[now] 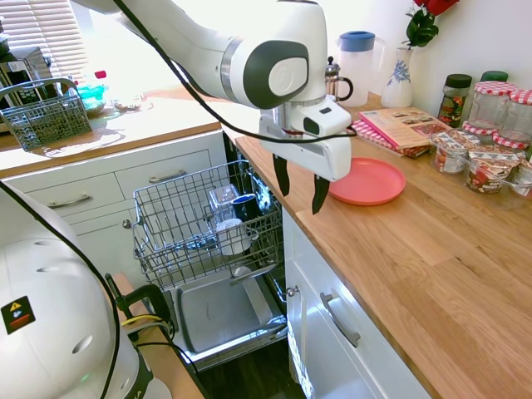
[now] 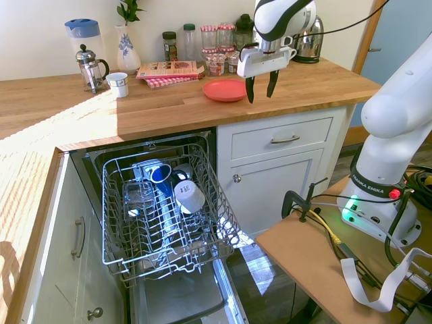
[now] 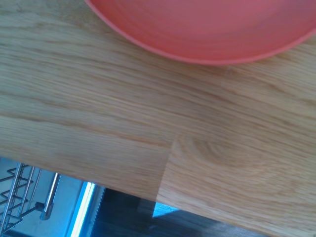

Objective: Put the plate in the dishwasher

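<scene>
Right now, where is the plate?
The plate lies flat on the wooden counter, in front of the magazines, beside the open gripper.

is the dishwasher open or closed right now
Open. The dishwasher has its door folded down and its wire rack pulled out, with cups in it. The plate lies on the counter.

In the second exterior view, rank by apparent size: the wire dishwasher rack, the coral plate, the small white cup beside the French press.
Largest to smallest:
1. wire dishwasher rack, though it sits nearer the camera
2. coral plate
3. white cup
</scene>
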